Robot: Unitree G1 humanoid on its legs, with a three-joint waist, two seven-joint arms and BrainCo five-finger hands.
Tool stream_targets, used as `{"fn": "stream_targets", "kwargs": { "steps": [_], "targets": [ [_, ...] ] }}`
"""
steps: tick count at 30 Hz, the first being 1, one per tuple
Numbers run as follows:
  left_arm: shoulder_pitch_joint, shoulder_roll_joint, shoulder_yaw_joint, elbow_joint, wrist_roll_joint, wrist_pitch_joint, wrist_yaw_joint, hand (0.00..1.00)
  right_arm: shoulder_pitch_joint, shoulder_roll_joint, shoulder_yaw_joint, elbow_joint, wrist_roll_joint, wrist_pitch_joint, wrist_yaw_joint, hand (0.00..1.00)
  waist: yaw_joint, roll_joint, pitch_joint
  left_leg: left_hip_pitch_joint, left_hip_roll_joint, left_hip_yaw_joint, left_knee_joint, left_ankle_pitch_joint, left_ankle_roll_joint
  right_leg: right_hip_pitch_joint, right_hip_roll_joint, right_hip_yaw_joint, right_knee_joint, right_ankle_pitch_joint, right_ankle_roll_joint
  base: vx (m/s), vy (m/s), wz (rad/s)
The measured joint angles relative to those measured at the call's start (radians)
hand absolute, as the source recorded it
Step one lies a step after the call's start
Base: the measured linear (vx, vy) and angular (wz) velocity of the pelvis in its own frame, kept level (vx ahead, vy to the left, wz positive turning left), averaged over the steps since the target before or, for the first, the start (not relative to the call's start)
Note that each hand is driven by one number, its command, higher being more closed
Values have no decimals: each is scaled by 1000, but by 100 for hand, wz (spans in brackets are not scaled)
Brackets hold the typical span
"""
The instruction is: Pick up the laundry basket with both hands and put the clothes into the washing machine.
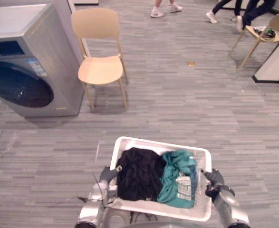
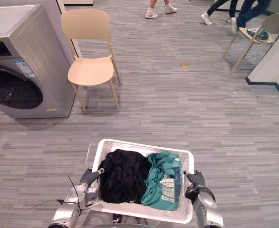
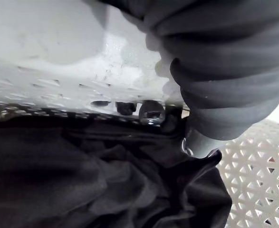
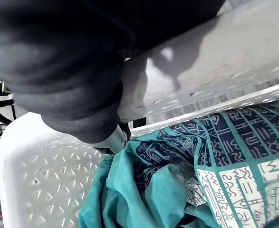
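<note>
I hold a white perforated laundry basket (image 1: 154, 143) low in front of me, above the floor. Inside lie a black garment (image 1: 138, 174) on the left and a teal patterned garment (image 1: 178, 179) on the right. My left hand (image 1: 109, 175) is clamped on the basket's left rim, my right hand (image 1: 214, 181) on its right rim. In the left wrist view the thumb hooks over the rim (image 3: 58, 47) above the black cloth (image 3: 82, 180). The right wrist view shows the same grip beside the teal cloth (image 4: 177, 180). The grey washing machine (image 1: 39, 52) stands far left, its round door (image 1: 18, 86) closed.
A beige chair (image 1: 100, 69) stands right beside the washer. Another chair (image 1: 267, 29) with items on it sits at the far right, by a white wall base (image 1: 277, 66). People's legs (image 1: 165, 8) move along the back. Open wood-look floor lies between me and the washer.
</note>
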Motion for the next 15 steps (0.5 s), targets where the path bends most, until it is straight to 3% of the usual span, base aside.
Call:
{"fn": "stream_targets", "kwargs": {
  "steps": [2,3,4,6,8,10,11,12,13,14,15],
  "targets": [
    [-14,18,-24,0,0,-1,2,100,2,12,-19,0,0,-1,0,100,-12,4,-1,135,-55,-12,-130,-10,30,-139,-6,34,336,175,-59,480,316,27],
    [-12,27,-24,1,0,1,3,100,8,25,-19,1,0,-1,0,100,-21,0,4,207,-79,-14,-162,-9,36,-204,-3,43,514,177,-77,403,239,27],
    [-10,30,-24,1,0,3,7,100,9,32,-18,1,-1,-1,-1,100,-23,1,6,241,-87,-15,-169,-9,36,-226,6,46,578,167,-75,429,223,15],
    [-16,39,-23,-12,-9,7,16,100,9,38,-18,-19,-2,-1,-6,100,-28,11,13,358,-95,-25,-212,-9,36,-333,98,28,700,36,-75,358,154,6],
    [-44,39,-27,-35,-8,7,16,100,11,53,-28,-60,1,-13,-13,100,-38,11,24,416,-90,-61,-240,-15,46,-401,170,-20,640,-44,-67,279,39,50],
    [-59,38,-28,-40,-8,6,16,100,16,60,-44,-92,1,-16,-14,100,-55,8,35,471,-81,-86,-280,-29,47,-434,205,-101,431,-61,-70,367,-21,66],
    [-68,37,-36,-43,-8,7,15,100,21,61,-56,-100,1,-16,-14,100,-56,16,34,489,-65,-98,-298,-71,59,-433,231,-148,225,-35,-75,334,-34,39],
    [-72,37,-36,-45,-7,7,15,100,25,65,-61,-104,1,-17,-14,100,-56,14,32,499,-64,-98,-304,-93,58,-436,241,-151,137,-7,-82,350,-67,41],
    [-71,40,-35,-44,-6,12,15,100,35,66,-62,-110,1,-19,-14,100,-52,-2,26,512,-70,-103,-304,-125,49,-444,253,-124,8,55,-95,395,-124,50],
    [-68,35,-42,-41,-5,29,14,100,49,64,-61,-109,0,-15,-15,100,-59,-8,17,539,-62,-138,-302,-143,30,-424,257,-127,3,155,-127,432,-154,61],
    [-68,35,-51,-41,-5,31,14,100,55,61,-62,-111,0,-15,-15,100,-63,3,17,554,-51,-155,-301,-149,19,-417,259,-146,8,176,-142,588,-224,75]
  ]
}}
